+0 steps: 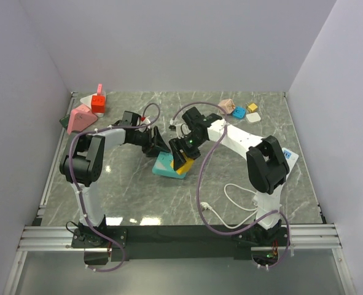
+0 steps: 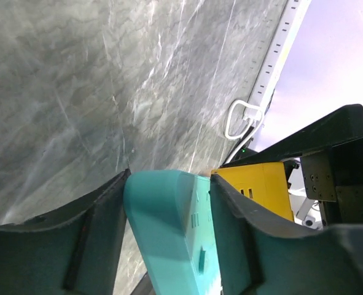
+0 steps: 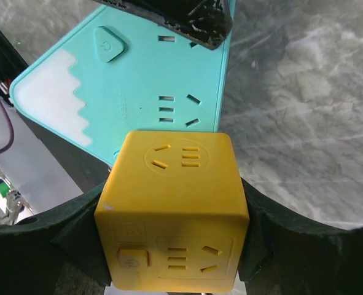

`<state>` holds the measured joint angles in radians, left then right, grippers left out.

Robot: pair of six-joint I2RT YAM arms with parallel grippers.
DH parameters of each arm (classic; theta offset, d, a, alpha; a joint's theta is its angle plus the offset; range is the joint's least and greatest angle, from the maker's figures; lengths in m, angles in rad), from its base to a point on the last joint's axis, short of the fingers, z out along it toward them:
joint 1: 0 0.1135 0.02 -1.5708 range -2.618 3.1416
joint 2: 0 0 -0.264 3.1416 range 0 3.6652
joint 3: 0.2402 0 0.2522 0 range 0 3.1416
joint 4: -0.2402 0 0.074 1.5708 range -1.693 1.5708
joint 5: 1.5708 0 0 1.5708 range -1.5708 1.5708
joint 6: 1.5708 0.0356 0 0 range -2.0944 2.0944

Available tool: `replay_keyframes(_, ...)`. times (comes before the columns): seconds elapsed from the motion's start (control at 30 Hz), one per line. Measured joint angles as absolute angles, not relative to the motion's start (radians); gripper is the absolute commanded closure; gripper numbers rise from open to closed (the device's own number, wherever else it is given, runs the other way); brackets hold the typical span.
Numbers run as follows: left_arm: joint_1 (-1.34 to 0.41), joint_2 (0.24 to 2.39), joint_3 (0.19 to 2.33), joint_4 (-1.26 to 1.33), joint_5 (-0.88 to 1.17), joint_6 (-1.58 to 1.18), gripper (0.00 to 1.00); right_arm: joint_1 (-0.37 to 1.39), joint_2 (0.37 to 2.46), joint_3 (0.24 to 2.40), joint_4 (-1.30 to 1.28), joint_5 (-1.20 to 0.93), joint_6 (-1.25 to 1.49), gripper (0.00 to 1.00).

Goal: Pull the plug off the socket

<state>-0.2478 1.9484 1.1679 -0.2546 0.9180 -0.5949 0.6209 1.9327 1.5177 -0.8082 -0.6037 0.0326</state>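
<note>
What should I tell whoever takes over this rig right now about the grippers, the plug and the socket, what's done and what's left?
Left gripper: still closing across the teal socket, a finger on each side.
Right gripper: clamped on the yellow plug, a finger on each side.
Position: mid-table, with the plug at one corner of the socket and no gap showing.
Done: only the right grip is set.
Left: the plug does not look free yet. Probably hold the socket steady and pull the plug away.
</note>
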Motion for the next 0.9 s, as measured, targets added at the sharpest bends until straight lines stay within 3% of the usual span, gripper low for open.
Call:
replay_keyframes(0.57,-0.295,1.952,1.165,-0.314,1.018,-0.516,0.38,0.626,1.958,1.597,-0.856,-0.440,0.102,1.00)
replay_keyframes(0.67,-0.297,1.964,1.176,-0.335,1.018,-0.507,0.54,0.629,1.958,1.598,-0.860,-0.422,0.106,1.00)
replay_keyframes(0.7,-0.298,1.967,1.178,-0.341,1.018,-0.513,0.75,0.628,1.958,1.599,-0.865,-0.419,0.107,1.00)
replay_keyframes(0.77,-0.295,1.967,1.192,-0.337,1.042,-0.542,0.95,0.632,1.959,1.596,-0.888,-0.415,0.113,1.00)
replay_keyframes(0.9,-0.299,1.968,1.203,-0.336,1.038,-0.536,0.99,0.633,1.963,1.596,-0.884,-0.408,0.115,1.00)
